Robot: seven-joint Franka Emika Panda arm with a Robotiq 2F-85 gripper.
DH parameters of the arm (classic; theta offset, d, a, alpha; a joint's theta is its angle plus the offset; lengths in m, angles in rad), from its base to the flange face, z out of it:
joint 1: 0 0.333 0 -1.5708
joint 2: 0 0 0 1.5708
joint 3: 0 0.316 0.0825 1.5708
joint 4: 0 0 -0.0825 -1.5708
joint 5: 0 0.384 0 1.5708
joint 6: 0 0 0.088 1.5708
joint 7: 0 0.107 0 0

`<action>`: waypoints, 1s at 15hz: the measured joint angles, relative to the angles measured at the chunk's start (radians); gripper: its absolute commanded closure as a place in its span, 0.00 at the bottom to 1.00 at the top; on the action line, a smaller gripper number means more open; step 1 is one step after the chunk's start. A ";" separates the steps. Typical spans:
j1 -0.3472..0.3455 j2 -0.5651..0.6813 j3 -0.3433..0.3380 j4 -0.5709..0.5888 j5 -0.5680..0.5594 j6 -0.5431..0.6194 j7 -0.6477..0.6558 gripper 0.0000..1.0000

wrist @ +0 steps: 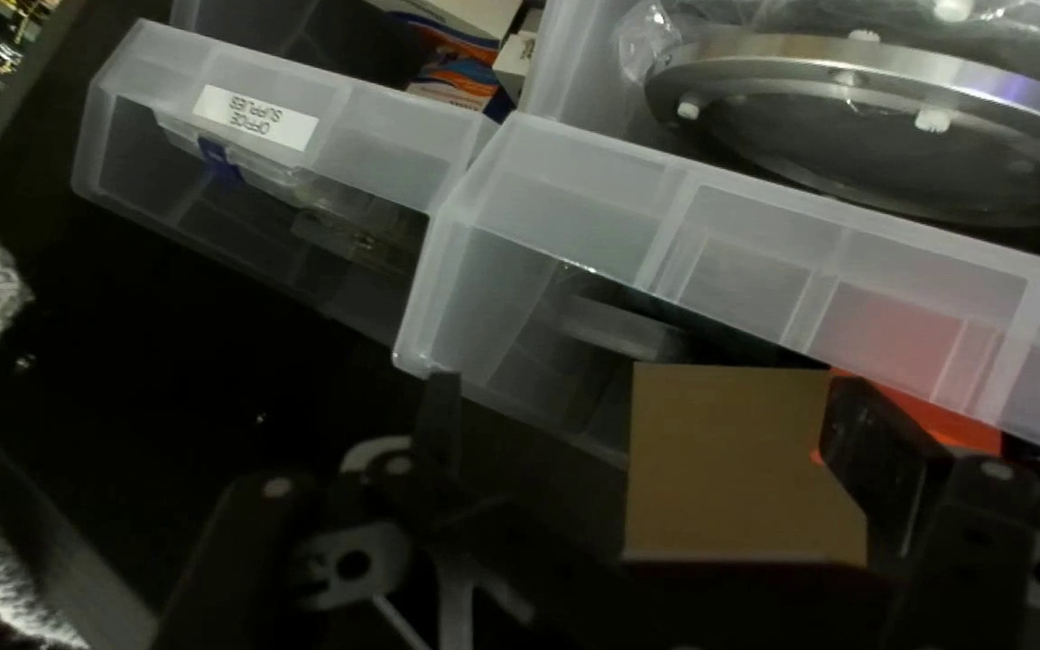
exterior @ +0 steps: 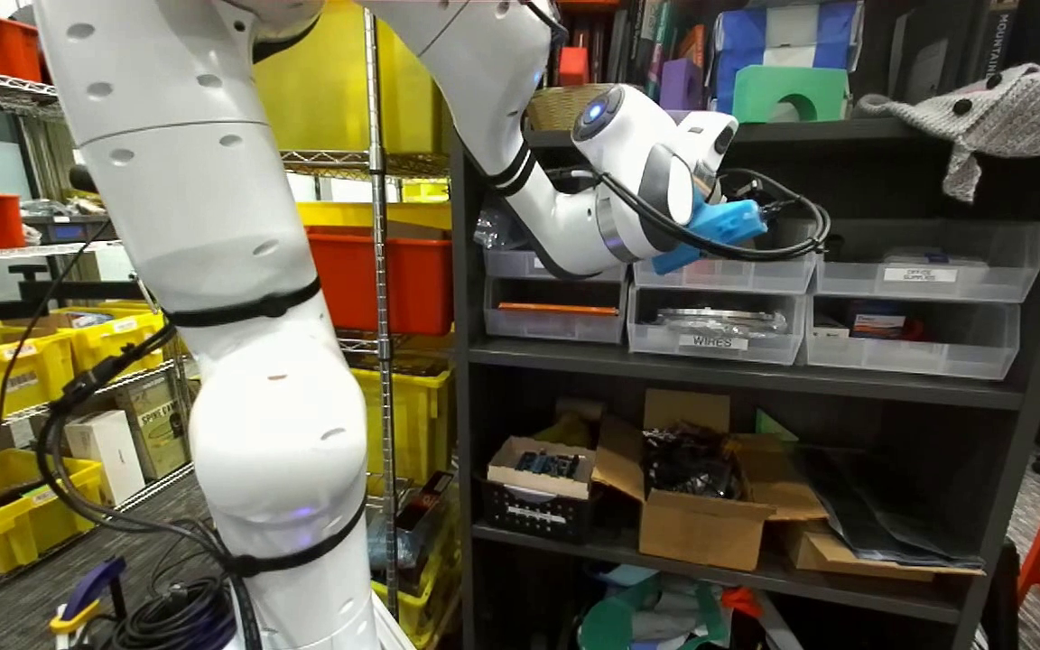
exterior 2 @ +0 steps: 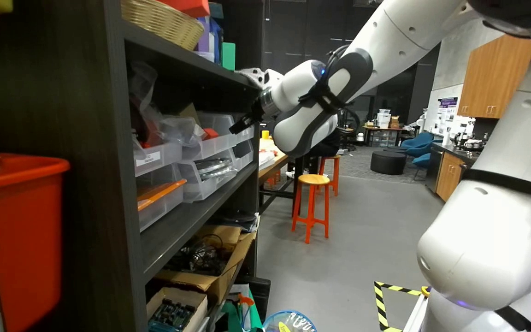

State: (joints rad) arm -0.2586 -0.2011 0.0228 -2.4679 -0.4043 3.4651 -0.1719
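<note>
Well apart, fingers (wrist: 872, 442) nr clr bin (wrist: 755, 244), tan cardbd (wrist: 728, 460) inside

You had a dark, flat shelf (exterior 2: 178, 226). Right on it, three clear bins (exterior 2: 212, 186) stood in a row. The first bin (exterior: 556, 328) had a thin orange thing (exterior: 558, 309) in it. The middle bin (exterior: 771, 348) said WIRES. The end bin (exterior: 913, 356) held little boxes (exterior: 878, 323). Your shelf poked out past them.
</note>
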 measured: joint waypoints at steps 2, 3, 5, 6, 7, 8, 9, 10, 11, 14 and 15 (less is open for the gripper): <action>0.047 0.015 -0.022 0.036 -0.009 -0.004 0.008 0.00; 0.071 0.019 -0.035 0.051 -0.014 -0.006 0.015 0.00; 0.119 0.025 -0.060 0.076 -0.024 -0.009 0.031 0.00; 0.141 0.028 -0.072 0.085 -0.027 -0.009 0.038 0.00; 0.161 0.031 -0.086 0.093 -0.031 -0.010 0.043 0.00; 0.180 0.036 -0.099 0.098 -0.035 -0.010 0.048 0.00; 0.196 0.041 -0.111 0.101 -0.039 -0.010 0.052 0.00; 0.208 0.048 -0.121 0.102 -0.043 -0.011 0.056 0.00; 0.218 0.056 -0.131 0.103 -0.047 -0.011 0.059 0.00; 0.240 0.087 -0.154 0.104 -0.063 -0.011 0.067 0.00; 0.245 0.098 -0.159 0.104 -0.068 -0.011 0.071 0.00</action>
State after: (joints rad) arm -0.0132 -0.1033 -0.1366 -2.3639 -0.4725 3.4541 -0.1013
